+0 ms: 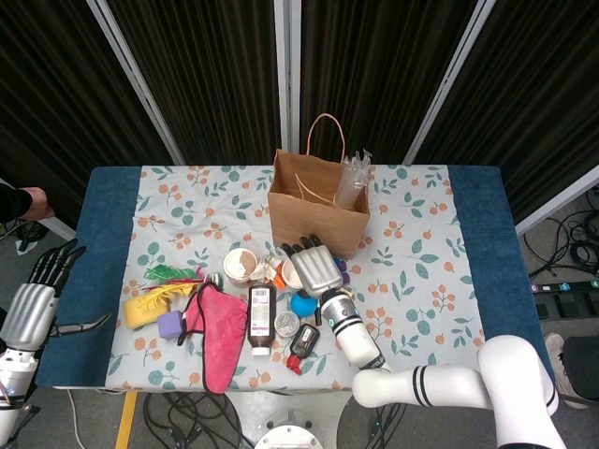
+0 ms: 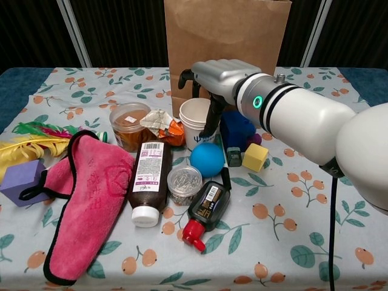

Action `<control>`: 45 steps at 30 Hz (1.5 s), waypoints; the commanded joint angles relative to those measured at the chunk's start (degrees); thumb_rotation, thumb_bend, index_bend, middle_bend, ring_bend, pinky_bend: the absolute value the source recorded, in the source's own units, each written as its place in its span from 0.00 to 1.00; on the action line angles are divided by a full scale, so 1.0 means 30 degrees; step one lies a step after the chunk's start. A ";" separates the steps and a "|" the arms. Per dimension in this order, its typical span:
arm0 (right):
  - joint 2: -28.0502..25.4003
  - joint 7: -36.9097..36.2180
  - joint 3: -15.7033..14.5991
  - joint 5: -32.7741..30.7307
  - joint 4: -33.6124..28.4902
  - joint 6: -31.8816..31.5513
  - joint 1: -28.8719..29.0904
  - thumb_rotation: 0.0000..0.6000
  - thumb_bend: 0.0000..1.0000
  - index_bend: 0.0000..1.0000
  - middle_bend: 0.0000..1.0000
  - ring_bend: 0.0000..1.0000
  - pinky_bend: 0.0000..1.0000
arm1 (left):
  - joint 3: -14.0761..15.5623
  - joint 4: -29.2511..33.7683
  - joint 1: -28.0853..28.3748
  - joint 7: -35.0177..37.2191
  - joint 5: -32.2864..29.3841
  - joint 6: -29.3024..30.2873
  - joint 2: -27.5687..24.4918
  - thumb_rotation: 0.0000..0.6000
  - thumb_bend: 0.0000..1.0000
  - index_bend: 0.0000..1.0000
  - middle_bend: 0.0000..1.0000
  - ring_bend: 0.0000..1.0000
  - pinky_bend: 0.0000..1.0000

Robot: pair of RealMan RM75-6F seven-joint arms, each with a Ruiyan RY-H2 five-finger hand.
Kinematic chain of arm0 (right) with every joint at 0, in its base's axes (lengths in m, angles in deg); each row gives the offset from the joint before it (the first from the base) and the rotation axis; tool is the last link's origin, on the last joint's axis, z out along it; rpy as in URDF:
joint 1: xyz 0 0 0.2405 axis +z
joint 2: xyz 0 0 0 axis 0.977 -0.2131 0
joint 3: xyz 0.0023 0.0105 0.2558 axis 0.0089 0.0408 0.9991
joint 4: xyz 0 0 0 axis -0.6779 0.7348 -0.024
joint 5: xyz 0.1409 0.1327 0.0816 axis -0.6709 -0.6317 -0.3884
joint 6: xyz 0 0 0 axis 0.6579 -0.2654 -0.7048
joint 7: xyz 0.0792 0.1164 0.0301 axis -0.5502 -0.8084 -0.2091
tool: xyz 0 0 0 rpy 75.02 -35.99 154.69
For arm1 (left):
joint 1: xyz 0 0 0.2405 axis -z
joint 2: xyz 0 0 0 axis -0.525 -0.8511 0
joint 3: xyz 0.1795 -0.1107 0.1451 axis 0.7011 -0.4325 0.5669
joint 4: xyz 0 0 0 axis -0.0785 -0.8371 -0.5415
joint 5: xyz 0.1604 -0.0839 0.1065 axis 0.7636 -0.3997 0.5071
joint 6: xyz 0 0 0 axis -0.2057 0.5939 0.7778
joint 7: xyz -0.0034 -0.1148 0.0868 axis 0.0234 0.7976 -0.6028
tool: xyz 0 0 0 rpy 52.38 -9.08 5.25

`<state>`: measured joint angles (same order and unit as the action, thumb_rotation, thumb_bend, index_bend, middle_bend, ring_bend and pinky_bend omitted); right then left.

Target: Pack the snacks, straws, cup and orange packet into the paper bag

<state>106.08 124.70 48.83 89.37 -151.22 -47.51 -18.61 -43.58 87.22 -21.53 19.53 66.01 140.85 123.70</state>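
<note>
Now my right hand (image 2: 212, 76) wraps the white paper cup (image 2: 195, 121), upright at the paper bag's (image 2: 224, 42) six o'clock; I judge lifting comes next. Left hand (image 1: 33, 304) hangs released.

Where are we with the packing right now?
Done: clear straws already stick out of the paper bag. In hand: the right hand is closing its fingers around the white cup, which is upright. Left: the orange packet and the brown snack tub lie on the table.
</note>
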 commanded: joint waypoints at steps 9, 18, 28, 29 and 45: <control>-0.0257 0.0259 -0.0078 0.1686 -0.0522 -0.0906 -0.0199 1.00 0.05 0.23 0.39 0.24 0.13 | -0.0049 0.0053 0.0012 0.0064 0.0035 0.0078 -0.0038 0.36 0.00 0.06 0.04 0.03 0.07; -0.2180 0.0770 0.0639 0.4998 -0.4997 -0.2658 -0.0289 1.00 0.06 0.24 0.39 0.24 0.13 | -0.0106 0.0523 0.0040 -0.0253 0.0190 0.0254 -0.0164 0.36 0.00 0.06 0.04 0.03 0.07; -0.4500 0.2802 0.1646 1.0185 -0.9993 -0.4715 -0.0069 1.00 0.07 0.25 0.40 0.24 0.13 | -0.0106 0.1314 0.0049 -0.0886 0.0444 0.0443 -0.0308 0.35 0.00 0.06 0.04 0.03 0.07; -0.4722 0.2937 0.1732 1.0905 -1.0110 -0.4900 -0.0082 1.00 0.07 0.25 0.40 0.24 0.13 | -0.0095 0.1384 0.0064 -0.0976 0.0484 0.0432 -0.0309 0.35 0.00 0.06 0.04 0.03 0.07; -0.6415 0.1275 0.5271 1.2740 -0.5701 -0.7232 -0.1086 1.00 0.10 0.25 0.39 0.24 0.13 | -0.0117 0.1779 0.0287 -0.1219 0.0495 0.0091 -0.0569 0.36 0.00 0.06 0.04 0.03 0.07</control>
<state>87.71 129.65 63.38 129.03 -170.03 -69.00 -21.43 -43.90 92.55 -20.72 15.91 67.51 141.18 121.99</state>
